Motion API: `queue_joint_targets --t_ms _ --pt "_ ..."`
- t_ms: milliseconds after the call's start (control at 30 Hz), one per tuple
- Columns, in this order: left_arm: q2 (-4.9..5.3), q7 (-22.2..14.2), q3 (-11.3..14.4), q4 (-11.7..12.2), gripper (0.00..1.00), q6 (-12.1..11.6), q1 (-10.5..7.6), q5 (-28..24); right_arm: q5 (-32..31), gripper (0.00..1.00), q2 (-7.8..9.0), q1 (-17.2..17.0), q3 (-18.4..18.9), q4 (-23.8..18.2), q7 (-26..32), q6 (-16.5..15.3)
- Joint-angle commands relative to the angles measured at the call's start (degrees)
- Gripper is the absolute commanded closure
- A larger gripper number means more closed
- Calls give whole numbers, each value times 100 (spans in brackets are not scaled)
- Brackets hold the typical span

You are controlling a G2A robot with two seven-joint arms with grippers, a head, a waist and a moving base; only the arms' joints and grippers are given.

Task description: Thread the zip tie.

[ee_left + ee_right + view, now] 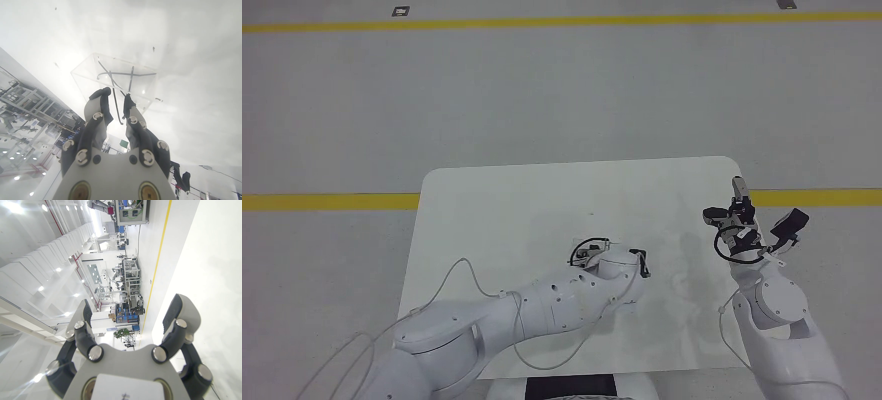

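Left gripper (117, 94) points down over the middle of the white table (502, 210), its jaws narrowly apart. One black zip tie (116, 108) runs through the gap; I cannot tell whether either pad touches it. Just beyond the fingertips is a clear box (124, 61) with more black ties (124, 74) lying crossed inside. Right gripper (130, 306) is well apart at the table's right edge, wide and empty.

Bright ceiling lamps (41, 288) wash the white table (502, 220) in glare, leaving faint shadows.
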Motion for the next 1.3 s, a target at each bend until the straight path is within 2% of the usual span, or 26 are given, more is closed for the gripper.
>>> queue_joint_targets --t_ms 0,167,233,400,567,700,900,1033,1133,1267 --pt "-12 21 0 53 82 0 0 -1 0 0 0 0 0 0 0 0" --pt "-51 58 0 175 86 0 -1 -3 0 0 0 0 0 0 0 0" --pt "-66 71 0 210 100 0 -6 1 0 0 0 0 0 0 0 0" --pt "-87 24 0 246 100 0 -40 16 0 0 0 0 0 0 0 0" --pt "-47 -5 0 80 100 0 -108 -36 0 0 0 0 0 0 0 0" --pt "30 -5 0 -112 100 0 -187 -53 0 0 0 0 0 0 0 0" --pt "222 -5 0 -469 100 0 -346 -105 0 0 0 0 0 0 0 0" --pt "401 -5 0 -714 100 0 -477 -178 0 0 0 0 0 0 0 0" --pt "588 -5 0 -931 100 0 -600 -319 0 0 0 0 0 0 0 0" --pt "902 -5 0 -1280 100 0 -764 -537 0 0 0 0 0 0 0 0"
